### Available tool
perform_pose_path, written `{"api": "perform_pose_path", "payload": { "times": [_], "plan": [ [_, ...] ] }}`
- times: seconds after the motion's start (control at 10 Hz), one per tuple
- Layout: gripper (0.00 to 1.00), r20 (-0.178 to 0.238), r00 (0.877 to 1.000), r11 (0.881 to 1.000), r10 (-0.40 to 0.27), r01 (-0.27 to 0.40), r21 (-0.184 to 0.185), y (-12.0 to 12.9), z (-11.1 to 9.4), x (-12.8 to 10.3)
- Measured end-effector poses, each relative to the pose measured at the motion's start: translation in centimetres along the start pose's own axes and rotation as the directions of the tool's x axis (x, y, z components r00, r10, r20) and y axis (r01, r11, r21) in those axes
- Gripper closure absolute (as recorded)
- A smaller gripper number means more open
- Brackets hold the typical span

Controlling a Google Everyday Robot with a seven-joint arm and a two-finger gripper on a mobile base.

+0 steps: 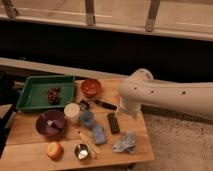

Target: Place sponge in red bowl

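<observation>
Camera view: gripper (126, 111) hangs at the table (30, 132) edge, apart from sponge (98, 134); grip state unclear.

Wooden table (24, 139), green tray (30, 97) at its back left, red bowl (91, 87) beside it, purple bowl (50, 123), white cup (72, 112), blue sponge (98, 134), black bar (114, 123), apple (54, 150), metal cup (81, 151), crumpled cloth (125, 144), gripper (126, 111) above the right edge

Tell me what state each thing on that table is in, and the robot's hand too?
sponge, lying on the table, outside every bowl.
red bowl, upright, looks empty.
purple bowl, upright, something inside.
green tray, holds a dark cluster.
cloth, crumpled.
gripper, over the table's right side, apart from the sponge.
</observation>
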Motion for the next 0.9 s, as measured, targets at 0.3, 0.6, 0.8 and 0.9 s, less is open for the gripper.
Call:
{"api": "perform_pose_path", "payload": {
  "times": [0.3, 0.6, 0.8, 0.9],
  "plan": [
    [0.35, -0.074, 0.984, 0.986, -0.161, 0.158, -0.048, 5.1, 1.9, 3.5],
    [0.35, -0.094, 0.954, 0.957, -0.284, 0.277, -0.089, 8.1, 2.0, 5.7],
    [0.35, -0.094, 0.954, 0.957, -0.285, 0.277, -0.089, 8.1, 2.0, 5.7],
    [0.35, -0.095, 0.954, 0.957, -0.284, 0.276, -0.089, 8.1, 2.0, 5.7]
  ]
}}
